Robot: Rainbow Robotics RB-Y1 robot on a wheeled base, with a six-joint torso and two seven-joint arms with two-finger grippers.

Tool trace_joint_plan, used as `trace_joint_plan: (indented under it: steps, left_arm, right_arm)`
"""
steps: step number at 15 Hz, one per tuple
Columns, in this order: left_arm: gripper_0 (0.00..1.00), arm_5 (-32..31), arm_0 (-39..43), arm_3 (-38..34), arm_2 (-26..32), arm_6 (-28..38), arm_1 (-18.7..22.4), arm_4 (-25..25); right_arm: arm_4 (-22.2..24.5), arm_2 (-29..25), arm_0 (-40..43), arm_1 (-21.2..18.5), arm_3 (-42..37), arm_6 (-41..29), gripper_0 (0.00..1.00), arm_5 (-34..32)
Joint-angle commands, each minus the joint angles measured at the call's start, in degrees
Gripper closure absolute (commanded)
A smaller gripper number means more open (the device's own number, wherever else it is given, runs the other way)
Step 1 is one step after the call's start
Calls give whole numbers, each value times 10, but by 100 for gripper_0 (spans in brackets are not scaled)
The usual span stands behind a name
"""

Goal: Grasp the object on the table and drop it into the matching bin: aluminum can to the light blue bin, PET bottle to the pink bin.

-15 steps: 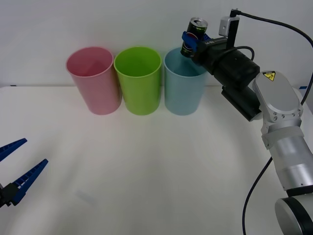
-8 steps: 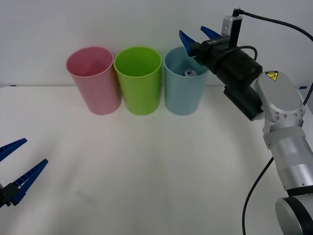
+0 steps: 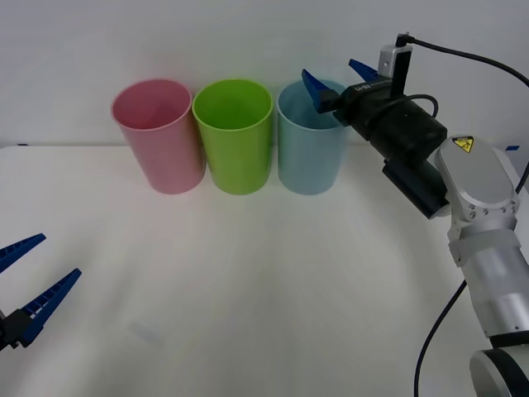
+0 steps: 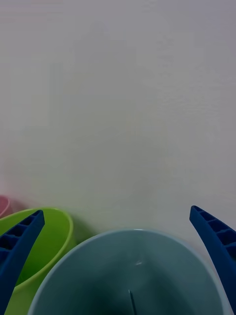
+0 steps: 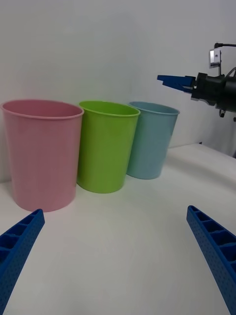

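- Right gripper [image 3: 337, 74] hangs over the light blue bin's [image 3: 310, 157] far-right rim, jaws spread and empty (release position, I judge).
- Left gripper [image 3: 31, 277] waits near-left, jaws apart.

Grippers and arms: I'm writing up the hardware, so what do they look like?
Both the right gripper and the left gripper have blue ribbed tapering fingers. The right arm has a black wrist housing, silver-grey rounded links, a yellow warning triangle, a black cable, and a small grey camera bracket.

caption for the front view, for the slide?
Right gripper open above the light blue bin, beside the green bin and pink bin; left gripper open, high over the table.
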Motion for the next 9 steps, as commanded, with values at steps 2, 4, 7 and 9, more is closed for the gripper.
trace_joint_plan:
  steps: [2,4,7,9]
  left_arm:
    - [0,0,0,0,0,0,0,0]
    - [0,0,0,0,0,0,0,0]
    - [0,0,0,0,0,0,0,0]
    - [0,0,0,0,0,0,0,0]
  right_arm:
    - [-5,0,61,-15,-73,-2,0,-17]
    - [-22,0,101,-36,-114,-2,0,-33]
    - [-59,-3,177,-76,-183,0,0,-47]
    - [-80,-11,231,-101,-227,1,0,-54]
